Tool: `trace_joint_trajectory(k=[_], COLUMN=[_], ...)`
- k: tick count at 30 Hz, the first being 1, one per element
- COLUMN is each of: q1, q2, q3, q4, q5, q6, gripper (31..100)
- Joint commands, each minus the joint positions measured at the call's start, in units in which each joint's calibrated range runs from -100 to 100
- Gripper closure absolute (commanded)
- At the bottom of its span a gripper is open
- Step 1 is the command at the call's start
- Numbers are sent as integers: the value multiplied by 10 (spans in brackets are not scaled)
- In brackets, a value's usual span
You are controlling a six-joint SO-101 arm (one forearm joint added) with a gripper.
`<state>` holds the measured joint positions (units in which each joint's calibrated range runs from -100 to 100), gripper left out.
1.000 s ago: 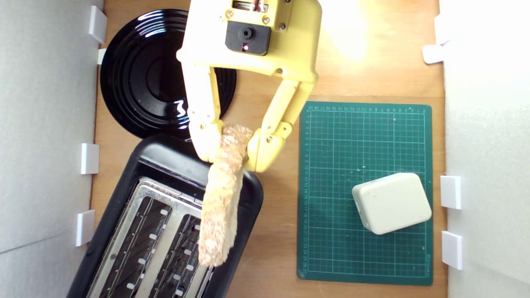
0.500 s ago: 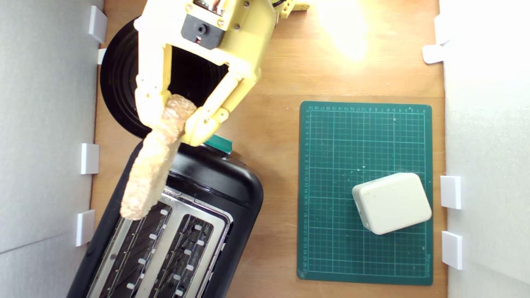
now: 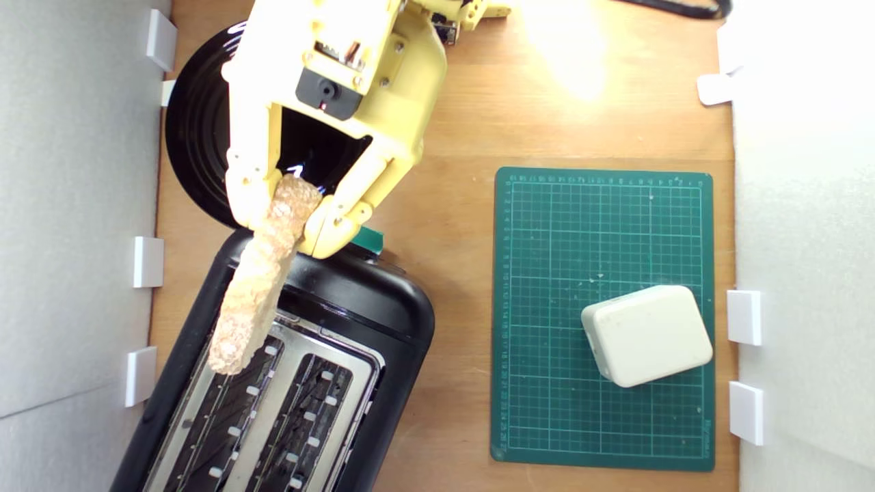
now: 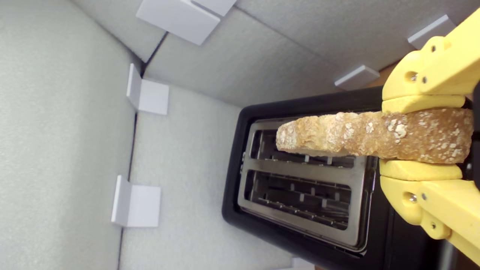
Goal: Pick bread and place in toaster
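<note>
The yellow claw (image 4: pixel 422 139) pinches the bread (image 4: pixel 369 134) at one end, a pad pressed on each flat face, so the slice sticks out edge-on with its brown, flour-flecked crust toward the wrist camera. In the exterior view the claw (image 3: pixel 292 217) sits over the near end of the toaster (image 3: pixel 383 307), and the bread (image 3: pixel 260 280) stretches from it along the slot on the exterior view's left, roughly in line with that slot and above the silver top plate (image 3: pixel 287 403). Whether the slice touches the toaster I cannot tell; the wrist view shows its free end over the slot and not sunk in. The other slot lies open, its wire guides visible. A teal lever knob (image 3: pixel 368 238) peeks out just beside the claw's finger.

Beyond the claw, a glossy black plate (image 3: pixel 198 137) rests on the wooden tabletop (image 3: pixel 465 123), partly hidden by the arm. Well apart, toward the exterior view's right, a green cutting mat (image 3: pixel 547 307) carries an off-white rounded plastic block (image 3: pixel 646 335). White foam walls (image 3: pixel 75 205) with small white brackets close in both sides.
</note>
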<state>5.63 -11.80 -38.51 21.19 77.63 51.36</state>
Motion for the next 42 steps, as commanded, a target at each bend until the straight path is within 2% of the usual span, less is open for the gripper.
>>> trace_joint_trajectory(k=[1, 15, 37, 42], q1=[6, 7, 46, 47], q2=[2, 33, 100, 107], q3=[-28, -27, -18, -18], q4=[-3, -4, -5, -16], q5=[-46, -89, -104, -115], q6=[-1, -9, -11, -11], gripper=[748, 748, 748, 748])
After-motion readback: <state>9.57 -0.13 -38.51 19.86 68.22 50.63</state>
